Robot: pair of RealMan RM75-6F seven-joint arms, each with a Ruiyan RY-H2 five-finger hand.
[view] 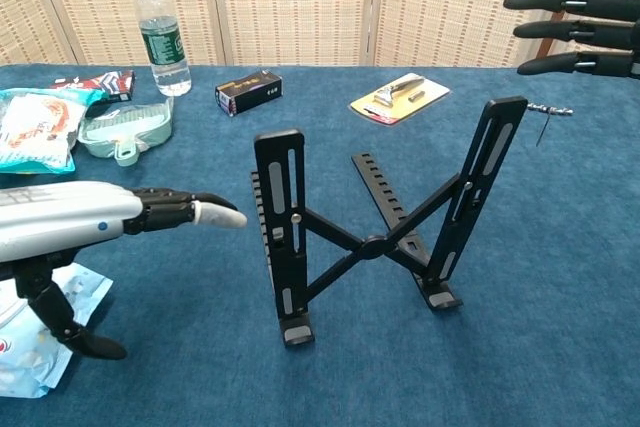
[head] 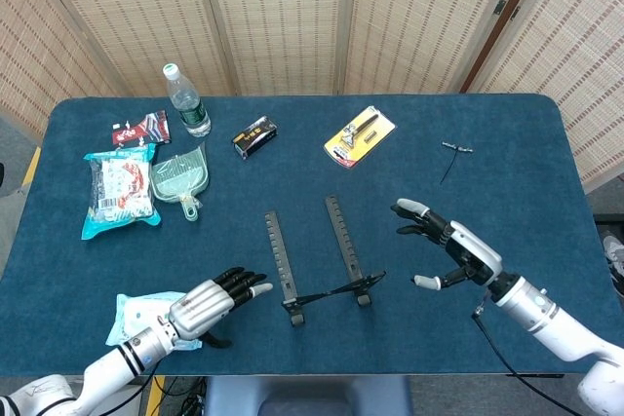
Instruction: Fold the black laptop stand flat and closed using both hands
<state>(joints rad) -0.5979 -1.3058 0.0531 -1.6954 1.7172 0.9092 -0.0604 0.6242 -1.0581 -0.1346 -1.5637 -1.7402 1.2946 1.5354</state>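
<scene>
The black laptop stand (head: 317,258) (view: 375,232) stands unfolded mid-table, its two upright arms joined by a crossed brace with two notched rails lying behind. My left hand (head: 213,301) (view: 95,222) hovers just left of the stand's left arm, fingers stretched toward it and thumb hanging below, holding nothing and not touching. To the right of the stand my right hand (head: 450,255) (view: 585,17) is raised, fingers spread and extended, apart from the right arm of the stand and empty.
A white wipes packet (head: 141,314) (view: 30,342) lies under my left forearm. At the back left are a water bottle (head: 185,101), a green scoop (head: 180,177) and snack bags (head: 119,192). A small black box (head: 254,136), a yellow blister pack (head: 360,136) and a cable (head: 450,158) lie further back.
</scene>
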